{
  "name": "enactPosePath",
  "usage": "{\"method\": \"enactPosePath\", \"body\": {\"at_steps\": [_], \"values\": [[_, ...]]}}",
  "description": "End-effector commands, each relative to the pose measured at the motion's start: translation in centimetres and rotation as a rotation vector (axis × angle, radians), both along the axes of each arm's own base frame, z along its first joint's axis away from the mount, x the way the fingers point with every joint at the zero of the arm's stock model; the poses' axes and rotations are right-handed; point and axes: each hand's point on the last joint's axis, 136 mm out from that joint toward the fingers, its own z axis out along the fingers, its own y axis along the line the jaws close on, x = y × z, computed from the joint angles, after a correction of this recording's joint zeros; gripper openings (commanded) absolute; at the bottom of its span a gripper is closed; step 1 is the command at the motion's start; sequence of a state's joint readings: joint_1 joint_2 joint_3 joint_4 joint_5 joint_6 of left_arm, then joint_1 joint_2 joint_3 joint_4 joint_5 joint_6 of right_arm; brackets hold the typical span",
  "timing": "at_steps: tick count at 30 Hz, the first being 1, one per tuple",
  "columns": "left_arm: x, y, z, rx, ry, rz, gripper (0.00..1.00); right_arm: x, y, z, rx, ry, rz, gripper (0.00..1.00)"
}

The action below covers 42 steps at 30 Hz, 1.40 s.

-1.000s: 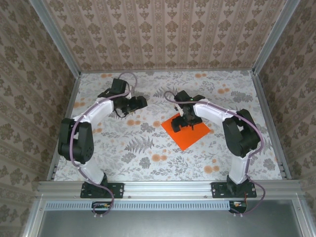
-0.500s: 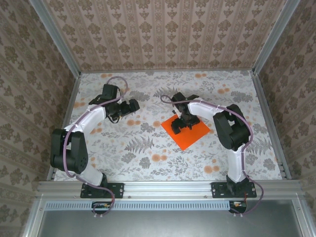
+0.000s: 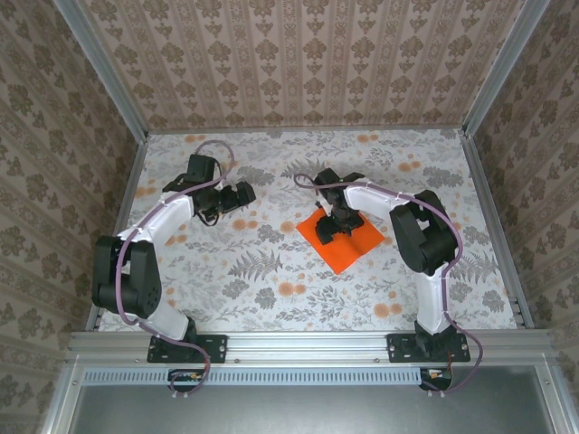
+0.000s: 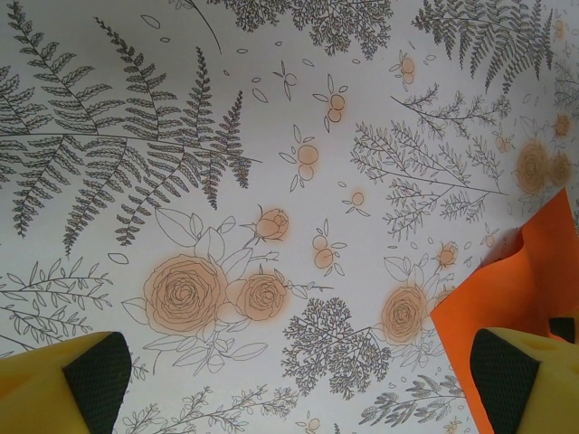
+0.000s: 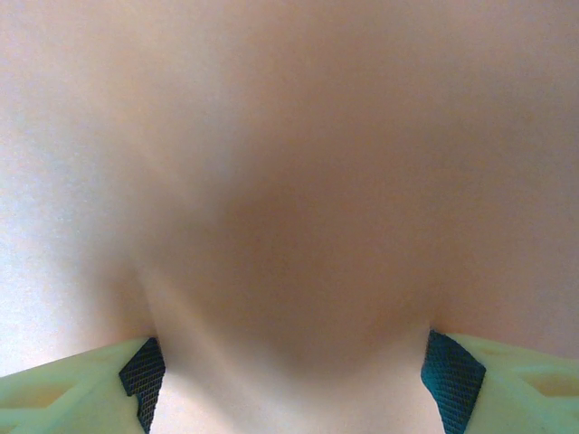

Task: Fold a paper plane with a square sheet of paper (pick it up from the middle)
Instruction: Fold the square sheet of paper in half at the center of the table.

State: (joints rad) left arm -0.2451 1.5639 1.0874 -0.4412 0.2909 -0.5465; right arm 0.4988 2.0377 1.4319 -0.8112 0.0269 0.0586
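Observation:
The square sheet of paper (image 3: 355, 246) lies as a vivid orange diamond on the flowered table, right of centre. My right gripper (image 3: 327, 228) points straight down onto its upper left part. In the right wrist view the sheet of paper (image 5: 289, 181) is a blur close to the lens, and my right gripper (image 5: 294, 384) has its jaws wide apart with the paper between the fingertips (image 5: 450, 380). My left gripper (image 3: 242, 195) is open, well left of the sheet. In the left wrist view the paper's (image 4: 529, 289) left corner shows, its edge slightly raised, and my left gripper (image 4: 298, 398) holds nothing.
The table (image 3: 271, 271) has a cloth printed with ferns and pale orange flowers. Patterned walls with metal corner posts (image 3: 109, 81) close in three sides. Both arm bases (image 3: 185, 348) sit on the near rail.
The left arm has drawn back to the left and its jaws opened fully. The right arm has come down onto the sheet, and its jaws have narrowed a little.

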Motion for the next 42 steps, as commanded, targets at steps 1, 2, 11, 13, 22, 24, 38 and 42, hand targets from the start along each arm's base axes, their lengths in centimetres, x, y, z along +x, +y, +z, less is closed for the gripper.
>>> {"method": "enactPosePath", "body": {"at_steps": [1,2,11,13,22,24,38,42], "values": [[-0.3,0.2,-0.1,-0.004,0.007,-0.001,1.0,-1.9,-1.0,-2.4,-0.015,0.096,-0.015,0.77],[-0.3,0.2,-0.1,-0.005,0.007,0.001,1.0,-1.9,-0.7,-2.1,0.002,0.093,-0.016,0.76],[-1.2,0.3,-0.3,-0.09,-0.05,0.086,1.0,-2.8,4.1,1.8,0.341,0.082,-0.071,0.33],[-1.7,0.0,-0.3,-0.138,-0.081,0.101,1.0,-2.9,5.4,3.4,0.447,0.079,-0.101,0.3],[-4.0,-2.8,0.1,-0.275,-0.16,0.034,1.0,-2.7,11.1,11.1,0.971,0.1,-0.23,0.31],[-4.3,-3.6,0.2,-0.301,-0.178,0.008,0.99,-2.5,11.0,10.5,1.002,0.132,-0.286,0.33],[-5.1,-9.3,-2.0,-0.389,-0.098,-0.11,0.88,-1.9,5.9,2.2,0.68,0.099,-0.499,0.59],[-5.4,-10.8,-2.7,-0.405,-0.06,-0.137,0.75,-1.9,5.2,2.1,0.64,0.067,-0.501,0.64]]}}
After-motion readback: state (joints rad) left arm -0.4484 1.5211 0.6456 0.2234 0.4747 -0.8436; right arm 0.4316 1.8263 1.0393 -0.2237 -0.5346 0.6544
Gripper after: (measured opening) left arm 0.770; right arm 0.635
